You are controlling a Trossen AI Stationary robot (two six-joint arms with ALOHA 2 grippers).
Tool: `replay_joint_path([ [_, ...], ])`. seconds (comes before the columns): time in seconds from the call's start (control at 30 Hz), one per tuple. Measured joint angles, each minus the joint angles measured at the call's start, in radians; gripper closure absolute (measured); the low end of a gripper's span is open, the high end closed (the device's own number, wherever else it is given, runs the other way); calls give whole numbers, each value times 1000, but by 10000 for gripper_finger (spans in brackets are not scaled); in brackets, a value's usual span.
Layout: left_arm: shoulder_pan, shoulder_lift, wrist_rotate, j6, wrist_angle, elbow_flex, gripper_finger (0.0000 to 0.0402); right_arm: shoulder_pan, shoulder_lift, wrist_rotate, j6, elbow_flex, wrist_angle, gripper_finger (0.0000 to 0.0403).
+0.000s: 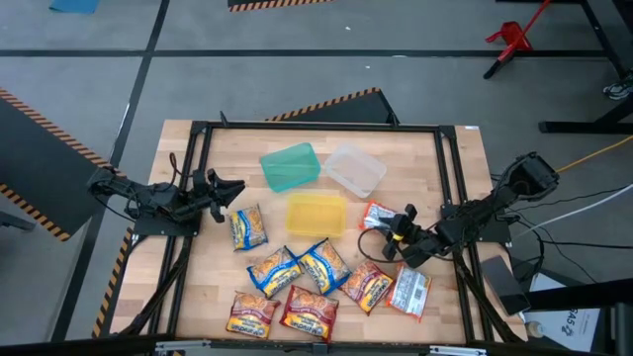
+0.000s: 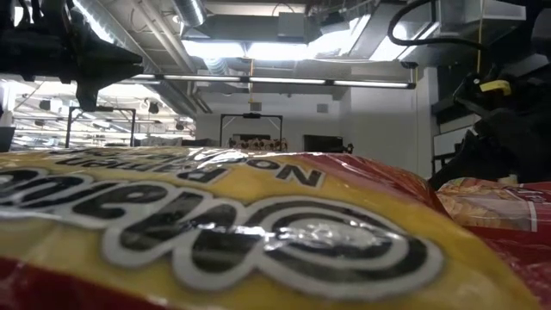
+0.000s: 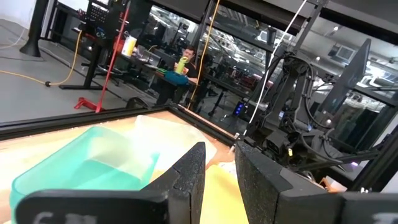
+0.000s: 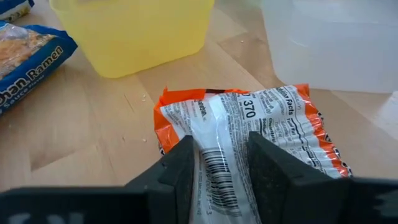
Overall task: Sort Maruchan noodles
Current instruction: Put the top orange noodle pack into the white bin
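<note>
So the right gripper [image 4: 217,155] is closing around the back seam of an orange packet [image 4: 261,124] lying face-down beside the yellow container [image 4: 134,31], probably for lifting. Left gripper [image 3: 217,180] waits nearly closed, empty.

- A grey floor [image 1: 326,59] surrounds the wooden table [image 1: 415,158], crossed by dark lines.
- Orange-and-black hazard striping [image 1: 40,111] edges dark mats lying beside the table.
- A red stand [image 1: 510,42] sits on the floor.
- Overhead, bright strip lights [image 2: 258,50] hang among exposed ducts [image 2: 164,21].
- A person [image 3: 185,62] sits at a distant desk.
</note>
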Motion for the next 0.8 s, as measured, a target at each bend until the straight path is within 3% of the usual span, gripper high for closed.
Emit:
replay_joint_path([
  [0.37,0,0,0,1,0,0,319,0,0,-15,3,6,13,397],
  [0.8,0,0,0,1,0,0,319,0,5,-47,-28,88,-4,401],
])
